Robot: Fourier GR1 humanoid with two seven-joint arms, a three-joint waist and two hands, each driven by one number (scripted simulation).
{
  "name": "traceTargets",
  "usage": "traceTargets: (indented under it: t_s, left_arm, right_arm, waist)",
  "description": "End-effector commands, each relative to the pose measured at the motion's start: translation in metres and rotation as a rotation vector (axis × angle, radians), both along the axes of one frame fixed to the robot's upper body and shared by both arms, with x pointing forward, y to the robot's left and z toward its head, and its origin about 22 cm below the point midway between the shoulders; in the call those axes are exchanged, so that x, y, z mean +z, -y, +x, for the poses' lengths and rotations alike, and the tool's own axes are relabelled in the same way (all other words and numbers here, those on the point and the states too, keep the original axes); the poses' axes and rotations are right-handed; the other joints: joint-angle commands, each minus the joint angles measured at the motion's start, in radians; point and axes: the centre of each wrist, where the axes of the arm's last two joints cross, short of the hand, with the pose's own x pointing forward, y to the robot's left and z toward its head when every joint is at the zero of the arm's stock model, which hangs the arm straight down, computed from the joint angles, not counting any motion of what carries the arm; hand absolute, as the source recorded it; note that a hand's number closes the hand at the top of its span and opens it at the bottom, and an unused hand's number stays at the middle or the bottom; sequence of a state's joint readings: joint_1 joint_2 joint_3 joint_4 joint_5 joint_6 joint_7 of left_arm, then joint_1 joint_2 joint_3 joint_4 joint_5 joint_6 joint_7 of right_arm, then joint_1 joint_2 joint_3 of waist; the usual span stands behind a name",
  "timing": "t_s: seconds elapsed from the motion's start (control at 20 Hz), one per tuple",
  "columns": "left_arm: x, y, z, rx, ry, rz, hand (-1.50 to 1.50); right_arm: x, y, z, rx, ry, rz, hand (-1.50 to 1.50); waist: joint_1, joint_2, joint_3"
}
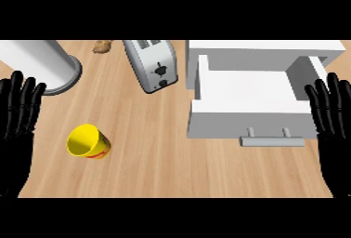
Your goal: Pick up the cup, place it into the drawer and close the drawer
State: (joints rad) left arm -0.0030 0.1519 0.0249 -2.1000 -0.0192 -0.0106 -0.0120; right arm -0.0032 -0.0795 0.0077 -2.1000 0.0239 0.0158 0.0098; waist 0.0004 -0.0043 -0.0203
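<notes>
- Spreading across your whole view, the wooden counter (171,172) carries everything listed below.
- Right of centre you see the white drawer (247,100) pulled open, its inside bare, its grey handle (272,139) pointing toward you.
- Behind the drawer sits its white cabinet (264,53), running along the far edge.
- At far left you find a large grey cylinder (41,62), standing upright and partly cut off by the edge.
- Your left hand (17,125) rests at the left edge, fingers straight and pointing up, holding nothing.
- Your right hand (334,125) rests at the right edge just beside the drawer's front corner, fingers likewise straight and spread, holding nothing.
- Between the cylinder and the drawer lies a silver toaster (152,65), set at a slant, its dial facing you.
- Near your left hand, the yellow cup (89,142) stands upright on the counter, mouth facing up, well apart from the drawer.
- Up at the far edge, left of the toaster, you can spot a small brown lump (102,46); what it is cannot be told.
</notes>
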Motion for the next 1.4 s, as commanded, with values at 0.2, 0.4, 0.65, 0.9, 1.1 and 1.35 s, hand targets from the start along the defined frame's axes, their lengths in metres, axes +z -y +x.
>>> traceTargets:
  t_s: [0.2,0.4,0.65,0.9,1.1,1.35]
  left_arm:
    - [-0.009,0.010,0.007,0.499,0.053,-0.073,-1.50]
    - [-0.018,0.036,0.027,0.578,-0.012,-0.302,-1.50]
    - [-0.020,0.061,0.038,0.601,-0.034,-0.331,-1.50]
    - [-0.013,0.072,0.061,0.601,-0.036,-0.310,-1.50]
    - [-0.015,0.060,0.051,0.606,-0.032,-0.324,-1.50]
    - [-0.020,0.066,0.061,0.648,-0.050,-0.331,-1.50]
  right_arm:
    - [0.006,-0.006,-0.002,0.046,-0.011,-0.004,-1.50]
    - [0.006,-0.017,0.005,0.157,-0.101,0.086,-1.50]
    - [0.006,-0.009,0.013,0.135,-0.097,0.075,-1.50]
    - [-0.007,-0.020,0.011,0.140,-0.095,0.085,-1.50]
    - [-0.002,-0.006,0.003,0.139,-0.075,0.089,-1.50]
    - [0.005,-0.021,0.005,0.132,-0.090,0.081,-1.50]
  waist:
    - [-0.005,0.004,0.022]
    - [-0.014,0.008,0.020]
    - [-0.003,0.005,0.020]
    - [-0.003,0.005,0.020]
    - [-0.002,0.004,0.020]
    - [-0.002,0.004,0.020]
